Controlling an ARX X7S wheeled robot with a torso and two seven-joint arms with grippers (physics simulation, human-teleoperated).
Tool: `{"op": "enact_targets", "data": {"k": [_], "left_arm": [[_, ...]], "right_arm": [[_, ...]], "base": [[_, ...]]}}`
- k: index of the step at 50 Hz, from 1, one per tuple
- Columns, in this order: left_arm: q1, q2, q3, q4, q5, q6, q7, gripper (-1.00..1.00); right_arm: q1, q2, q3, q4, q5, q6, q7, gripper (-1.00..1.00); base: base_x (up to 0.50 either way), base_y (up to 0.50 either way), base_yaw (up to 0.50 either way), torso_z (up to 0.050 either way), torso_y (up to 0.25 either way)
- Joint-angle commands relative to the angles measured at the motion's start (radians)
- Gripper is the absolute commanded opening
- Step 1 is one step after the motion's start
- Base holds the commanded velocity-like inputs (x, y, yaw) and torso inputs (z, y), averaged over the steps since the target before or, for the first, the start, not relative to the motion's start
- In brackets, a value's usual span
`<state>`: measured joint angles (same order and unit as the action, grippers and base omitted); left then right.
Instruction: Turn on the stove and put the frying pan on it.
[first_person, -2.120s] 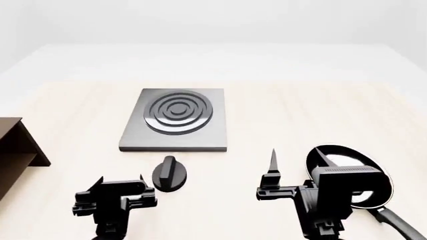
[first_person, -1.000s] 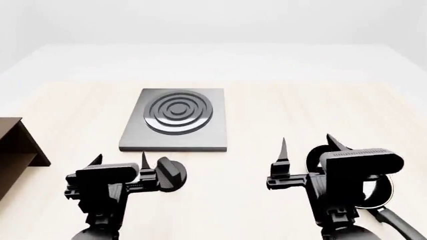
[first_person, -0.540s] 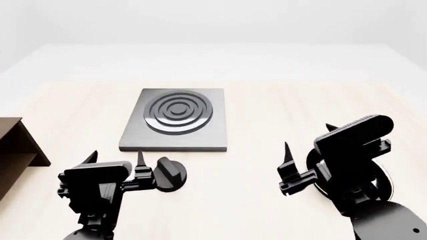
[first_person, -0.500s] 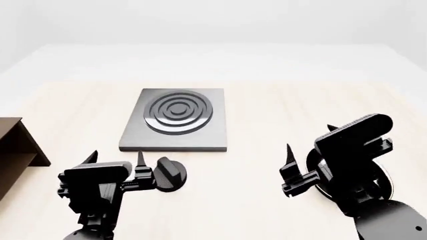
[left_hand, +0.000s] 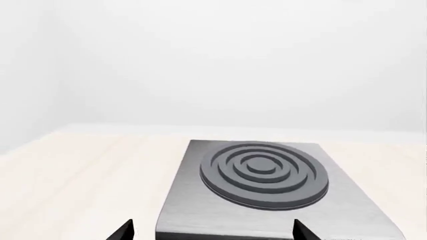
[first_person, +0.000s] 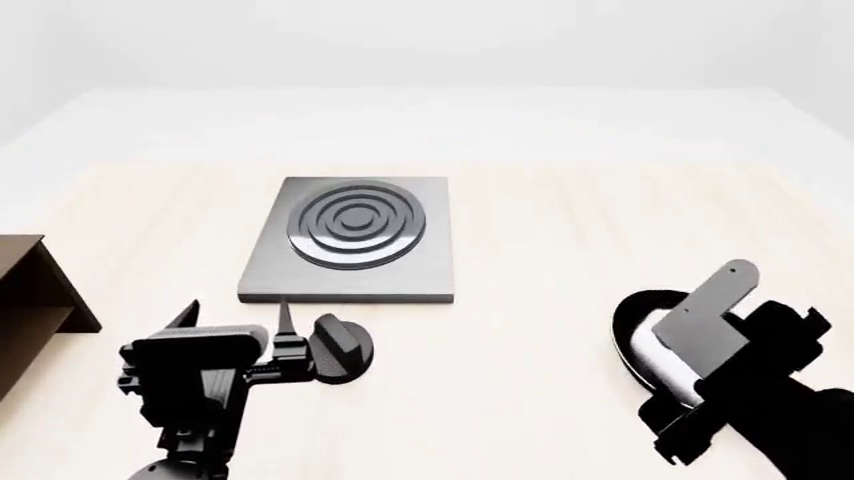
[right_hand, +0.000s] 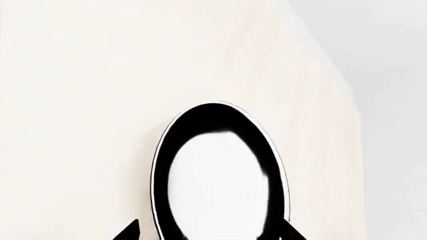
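The stove (first_person: 274, 268) is a grey slab with a dark ringed burner (first_person: 356, 222) at the table's middle. Its round black knob (first_person: 340, 347) lies just in front of it. My left gripper (first_person: 236, 318) is open, left of the knob and apart from it. In the left wrist view the gripper (left_hand: 212, 231) faces the stove (left_hand: 267, 217). The frying pan (first_person: 631, 335) lies at the right, mostly hidden by my right arm (first_person: 727, 350); its handle is hidden. In the right wrist view my open right gripper (right_hand: 210, 232) stands over the pan (right_hand: 220, 175), a fingertip on each side of it.
A brown wooden shelf (first_person: 34, 300) stands at the left edge of the table. Pale wooden tabletop (first_person: 534, 250) lies between the stove and the pan. The table's right edge (right_hand: 333, 75) runs close beside the pan.
My right arm has swung right and tipped over the pan, now covering most of it. The left gripper has barely moved, staying beside the knob.
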<state>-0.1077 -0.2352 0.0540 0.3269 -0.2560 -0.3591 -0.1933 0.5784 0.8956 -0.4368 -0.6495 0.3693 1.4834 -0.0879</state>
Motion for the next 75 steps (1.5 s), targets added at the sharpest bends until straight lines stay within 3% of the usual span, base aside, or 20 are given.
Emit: {"op": "enact_targets", "data": {"k": [1,21,45,71,72,75], "left_arm": [[0.003,-0.004,0.012,-0.006,0.004,0.008,-0.003,1.0],[0.007,-0.011,0.02,-0.013,0.002,0.017,-0.011,1.0],[0.006,-0.018,0.029,-0.024,-0.002,0.025,-0.019,1.0],[0.002,-0.027,0.05,-0.022,0.004,0.024,-0.032,1.0],[0.002,-0.027,0.051,-0.021,0.005,0.024,-0.033,1.0],[0.002,-0.028,0.053,-0.022,0.005,0.023,-0.035,1.0]], "right_arm": [[0.019,0.09,-0.119,0.097,0.002,0.034,-0.039,1.0],[0.005,0.18,-0.284,0.22,-0.053,0.022,-0.026,1.0],[-0.077,0.178,-0.332,0.382,-0.07,-0.064,-0.008,1.0],[-0.148,0.155,-0.223,0.544,-0.062,-0.209,0.058,1.0],[-0.153,0.154,-0.225,0.544,-0.066,-0.229,0.061,-1.0],[-0.158,0.155,-0.225,0.534,-0.064,-0.247,0.059,-1.0]], "base": [[0.0,0.0,0.0,0.0,0.0],[0.0,0.0,0.0,0.0,0.0],[0.0,0.0,0.0,0.0,0.0],[0.0,0.0,0.0,-0.002,0.0],[0.0,0.0,0.0,-0.011,0.0],[0.0,0.0,0.0,-0.003,0.0]]}}
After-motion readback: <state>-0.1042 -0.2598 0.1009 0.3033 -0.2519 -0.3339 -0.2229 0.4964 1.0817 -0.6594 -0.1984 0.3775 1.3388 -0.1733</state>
